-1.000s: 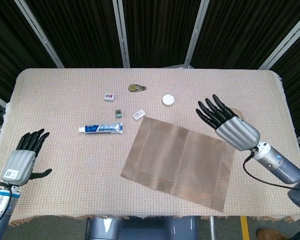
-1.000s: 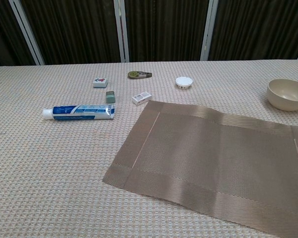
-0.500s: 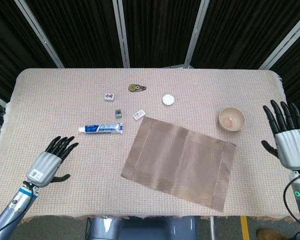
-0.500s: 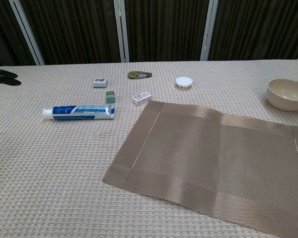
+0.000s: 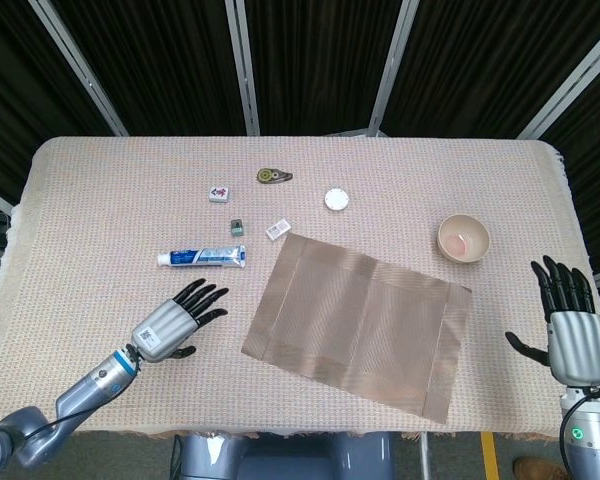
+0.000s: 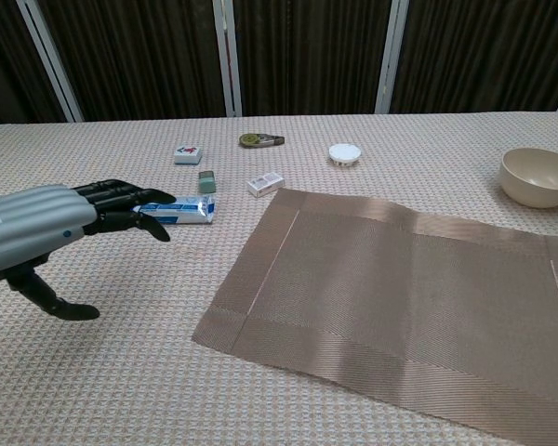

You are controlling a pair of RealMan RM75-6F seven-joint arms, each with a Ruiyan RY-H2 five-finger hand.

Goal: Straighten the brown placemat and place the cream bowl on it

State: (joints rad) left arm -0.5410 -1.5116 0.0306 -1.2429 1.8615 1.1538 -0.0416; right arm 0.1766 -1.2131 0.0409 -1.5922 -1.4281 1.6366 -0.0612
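Note:
The brown placemat [image 5: 362, 325] [image 6: 391, 288] lies skewed on the table, its right end turned toward the front edge. The cream bowl [image 5: 464, 238] [image 6: 538, 177] stands upright on the cloth beyond the mat's far right corner, apart from it. My left hand [image 5: 172, 322] [image 6: 46, 228] hovers open over the table left of the mat, fingers stretched toward it, holding nothing. My right hand [image 5: 573, 326] is open at the table's right edge, well to the right of the mat and nearer the front than the bowl.
A toothpaste tube [image 5: 202, 258] [image 6: 172, 210] lies just beyond my left hand. Farther back sit a small white box [image 5: 278, 229], a green eraser [image 5: 237, 226], a tile [image 5: 218, 193], a tape dispenser [image 5: 273, 176] and a white round lid [image 5: 336, 199].
My left hand has moved right and inward toward the placemat, entering the chest view. My right hand has pulled away from the bowl to the table's right edge and come nearer the front.

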